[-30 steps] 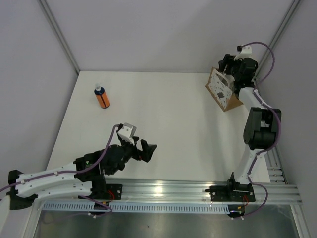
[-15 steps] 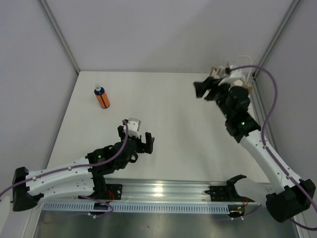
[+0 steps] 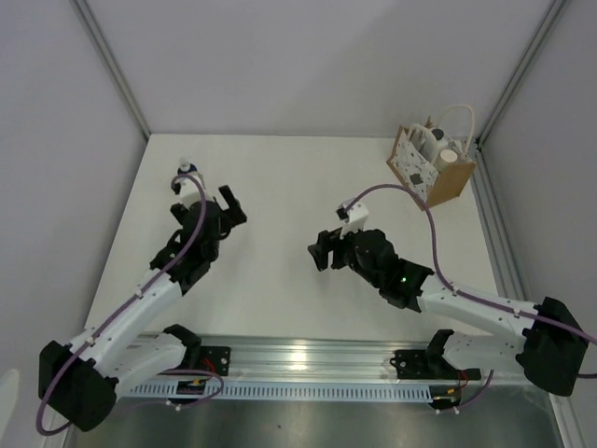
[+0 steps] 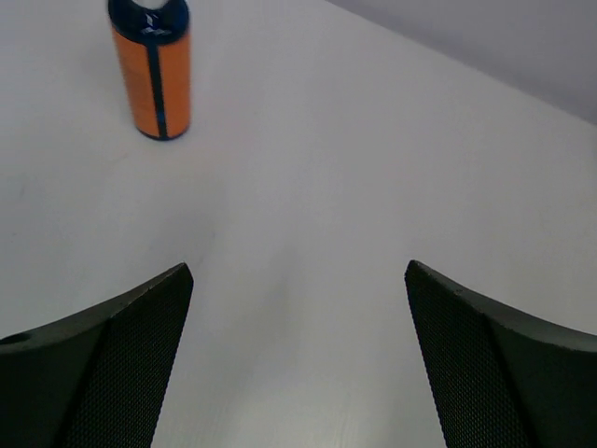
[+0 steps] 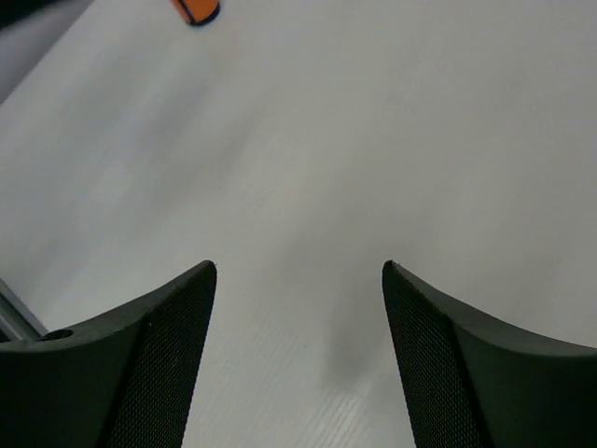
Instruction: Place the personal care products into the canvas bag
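Observation:
The canvas bag (image 3: 444, 177) stands upright at the far right corner, its white dotted panel facing left. A cream bottle with a white cap (image 3: 450, 154) shows inside its open top. The orange bottle (image 4: 154, 70) stands upright at the far left; from above only its cap (image 3: 185, 168) shows behind my left wrist. A sliver of it shows in the right wrist view (image 5: 196, 9). My left gripper (image 3: 205, 203) (image 4: 298, 269) is open and empty, just short of the orange bottle. My right gripper (image 3: 327, 250) (image 5: 298, 266) is open and empty over mid-table.
White walls with metal corner posts (image 3: 112, 65) close in the table on three sides. The aluminium rail (image 3: 308, 359) with the arm bases runs along the near edge. The bag's white handles (image 3: 459, 117) loop above its mouth.
My right gripper has left the bag and swung to mid-table, empty. My left gripper has moved from the near side to the far left, up to the orange bottle.

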Available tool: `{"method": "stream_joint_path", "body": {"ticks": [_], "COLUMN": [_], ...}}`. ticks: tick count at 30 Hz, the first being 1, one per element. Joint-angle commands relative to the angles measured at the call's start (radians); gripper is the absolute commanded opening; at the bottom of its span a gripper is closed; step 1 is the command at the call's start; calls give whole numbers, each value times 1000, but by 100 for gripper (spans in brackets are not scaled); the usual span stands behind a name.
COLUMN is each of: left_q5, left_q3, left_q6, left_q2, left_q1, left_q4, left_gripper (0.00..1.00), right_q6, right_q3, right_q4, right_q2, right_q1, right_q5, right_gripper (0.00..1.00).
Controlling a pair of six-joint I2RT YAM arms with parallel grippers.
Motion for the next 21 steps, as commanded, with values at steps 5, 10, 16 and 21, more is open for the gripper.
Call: {"method": "stream_joint_path", "body": {"ticks": [5,10,16,21], "left_q5": [76,257,288,253], "left_q3": [128,136,274,318], "left_q6": [24,133,230,302], "left_q2": [195,342,513,603], "left_q1": [319,458,500,523], "left_q4": [70,273,252,279], "left_gripper": [99,99,99,99], "right_q6": [-77,-85,-76,-63], "right_q3": [66,21,36,44], "right_q4": [15,53,41,25], "right_q2": [95,38,49,50], "right_q1": [81,76,81,82], "right_q5": [57,104,62,51], "right_gripper": [77,78,78,78]}}
